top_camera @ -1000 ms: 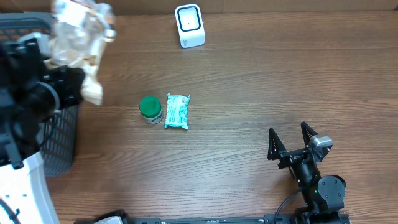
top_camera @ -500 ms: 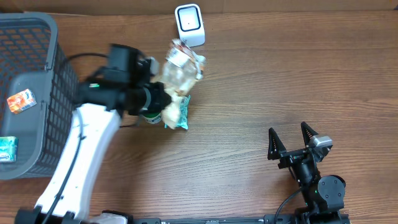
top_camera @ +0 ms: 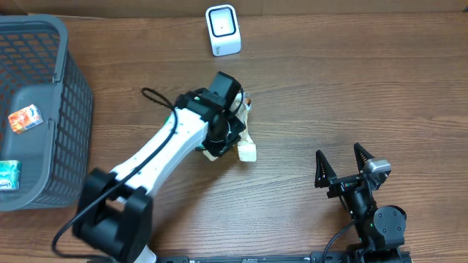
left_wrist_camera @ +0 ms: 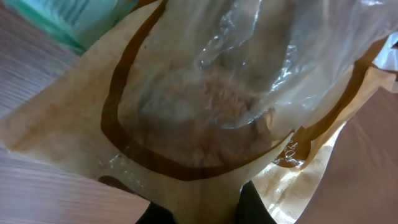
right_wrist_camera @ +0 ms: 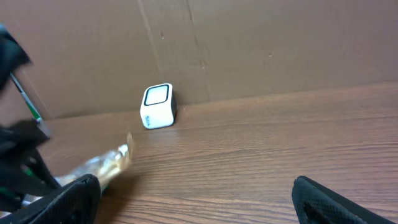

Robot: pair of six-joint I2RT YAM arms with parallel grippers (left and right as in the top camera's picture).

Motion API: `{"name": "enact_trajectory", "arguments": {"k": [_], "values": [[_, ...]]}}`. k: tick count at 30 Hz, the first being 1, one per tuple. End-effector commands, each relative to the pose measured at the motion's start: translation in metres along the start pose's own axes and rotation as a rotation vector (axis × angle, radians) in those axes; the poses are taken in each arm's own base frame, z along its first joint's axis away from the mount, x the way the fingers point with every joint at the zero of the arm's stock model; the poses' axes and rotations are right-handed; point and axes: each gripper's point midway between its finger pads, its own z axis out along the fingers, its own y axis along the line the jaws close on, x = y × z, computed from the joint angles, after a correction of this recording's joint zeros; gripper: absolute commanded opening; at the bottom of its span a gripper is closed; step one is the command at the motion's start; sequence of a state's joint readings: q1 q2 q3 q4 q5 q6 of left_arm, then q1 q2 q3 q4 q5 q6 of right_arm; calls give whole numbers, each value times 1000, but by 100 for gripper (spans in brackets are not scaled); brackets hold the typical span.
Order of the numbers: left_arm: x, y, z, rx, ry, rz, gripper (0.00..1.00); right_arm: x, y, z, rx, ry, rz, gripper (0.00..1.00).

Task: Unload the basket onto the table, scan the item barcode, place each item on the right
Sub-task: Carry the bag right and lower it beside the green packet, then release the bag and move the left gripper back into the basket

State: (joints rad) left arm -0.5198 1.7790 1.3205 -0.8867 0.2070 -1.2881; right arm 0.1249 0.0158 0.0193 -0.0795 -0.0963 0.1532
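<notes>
Basket (top_camera: 76,131) sits hard against the left edge, partly cut off by the frame. 2 packets are in it: 1 orange (top_camera: 24,119), 1 teal (top_camera: 6,175). Its right wall is close against my left arm at the near corner, with bare wood between farther up.

My left claw (left_wrist_camera: 200,210) is over the table's middle, clamped tight on an edge of the snack bag (top_camera: 247,151). 1 bag, clear film over tan print, crumbly contents showing through. It's low over the wood; I can't tell if it touches. In the left wrist view a teal wrapper (left_wrist_camera: 68,15) shows at the top-left corner, just beside the bag.

Scanner (top_camera: 223,31): 1, white, upright near the far edge, by the cardboard wall. It's beyond the bag and well apart from it, nothing in between.

Right of the bag the table (top_camera: 365,88) runs open to the right edge.

My right claw (top_camera: 344,169) is low right, near the front edge, fingers spread wide, holding nothing, well apart from bag and scanner.
</notes>
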Motion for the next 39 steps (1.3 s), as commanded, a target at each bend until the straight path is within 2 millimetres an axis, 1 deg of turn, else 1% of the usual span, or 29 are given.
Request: {"name": "enact_trajectory", "arguments": {"k": [1, 3, 4, 6, 7, 8, 9, 12, 14, 15, 17, 19, 20, 21, 22, 23, 25, 26, 27, 29, 31, 34, 36, 37, 38, 39], "values": [[1, 0, 26, -36, -8, -175, 4, 3, -3, 0, 11, 1, -5, 100], [6, -3, 37, -39, 18, -166, 4, 3, -3, 0, 11, 1, -5, 100], [8, -4, 42, -39, 26, -127, 34, 3, -3, 0, 11, 1, -5, 100], [7, -8, 42, -24, 19, -52, 71, 3, -3, 0, 12, 1, -5, 100], [7, -12, 41, -8, 17, -7, 87, 3, -3, 0, 11, 1, -5, 100], [7, -15, 40, 5, 20, 34, 96, 3, -3, 0, 11, 1, -5, 100], [9, -19, 38, 17, 28, 65, 100, 3, -3, 0, 11, 1, -5, 100], [11, -30, 29, 53, 35, 150, 100, 3, -3, 0, 11, 1, -5, 100], [13, -41, 17, 95, 34, 214, 100, 3, -3, 0, 12, 1, -5, 100], [14, -46, 9, 114, 26, 244, 100, 3, -3, 0, 11, 1, -5, 100], [14, -60, -14, 163, -1, 336, 100, 3, -3, 0, 11, 1, -5, 100], [13, -75, -46, 218, -59, 443, 99, 3, -3, 0, 11, 1, -5, 100], [10, -83, -74, 246, -123, 512, 99, 3, -3, 0, 11, 1, -5, 100], [7, -85, -93, 257, -171, 549, 99, 3, -3, 0, 11, 1, -5, 100], [4, -87, -113, 263, -226, 587, 100, 3, -3, 0, 11, 1, -5, 100], [-2, -88, -138, 266, -302, 627, 100, 3, -3, 0, 11, 1, -5, 100], [-13, -82, -180, 259, -420, 663, 100, 3, -3, 0, 11, 1, -5, 100], [-21, -76, -203, 249, -482, 670, 100, 3, -3, 0, 11, 1, -5, 100], [-30, -65, -224, 230, -539, 662, 100, 3, -3, 0, 11, 1, -5, 100], [-50, -34, -263, 174, -635, 592, 100, 3, -3, 0, 11, 1, -5, 100], [-70, 2, -293, 126, -704, 496, 100, 3, -3, 0, 11, 1, -5, 100], [-102, 58, -327, 77, -776, 318, 100, 3, -3, 0, 11, 1, -5, 100], [-121, 96, -344, 49, -811, 185, 100, 3, -3, 0, 11, 1, -5, 100], [-129, 111, -350, 42, -824, 129, 100, 3, -3, 0, 11, 1, -5, 100], [-146, 141, -361, 30, -843, 22, 100, 3, -3, 0, 11, 1, -5, 100], [-155, 157, -366, 25, -854, -40, 100, 3, -3, 0, 12, 1, -5, 100]]}}
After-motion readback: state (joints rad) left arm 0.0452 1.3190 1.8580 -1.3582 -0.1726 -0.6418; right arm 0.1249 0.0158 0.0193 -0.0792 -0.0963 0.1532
